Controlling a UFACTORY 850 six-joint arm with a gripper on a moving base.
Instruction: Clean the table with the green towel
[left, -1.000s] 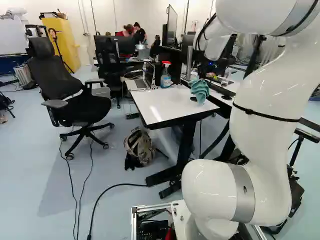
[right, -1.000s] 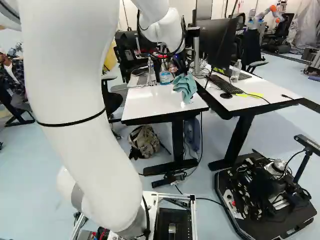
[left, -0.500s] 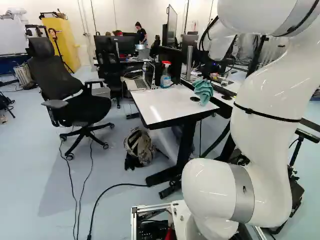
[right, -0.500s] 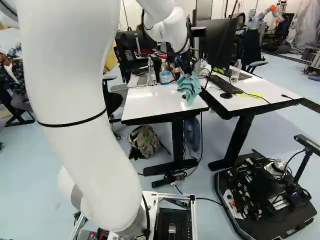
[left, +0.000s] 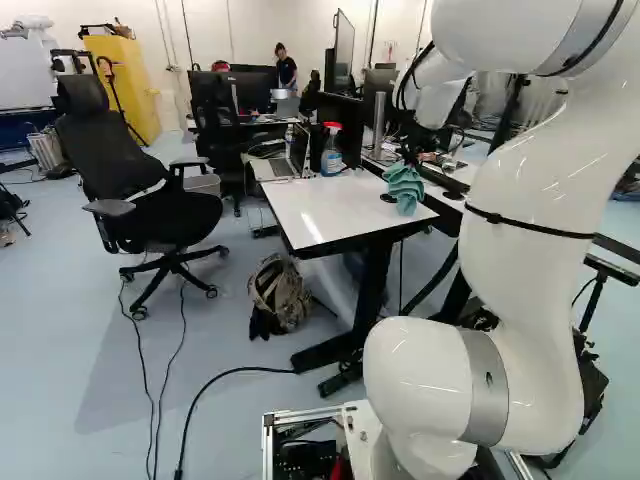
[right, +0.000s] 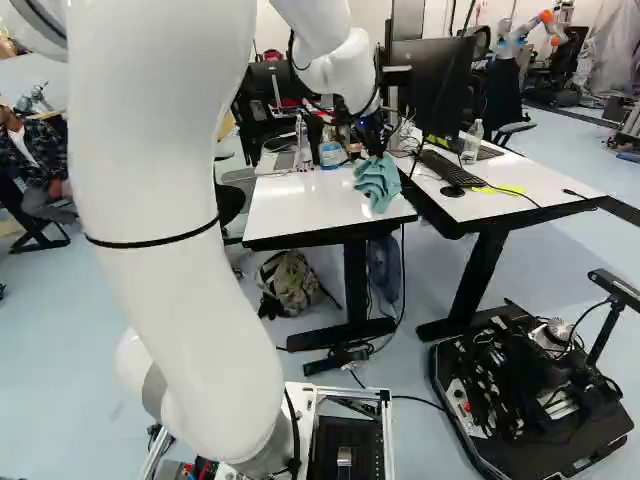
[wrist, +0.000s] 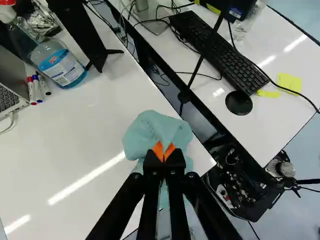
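Reaching forward and down, my arm (right: 165, 180) — gripper (right: 377, 152) clenched — grasps the green towel (right: 378, 184).

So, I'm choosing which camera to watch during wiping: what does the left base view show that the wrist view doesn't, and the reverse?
Only left base view: the backpack on the floor and the near office chair.
Only wrist view: the end effector's orange pads gripping the towel, and the yellow notes near the mouse.
Both: towel, spray bottle, laptop, white table.
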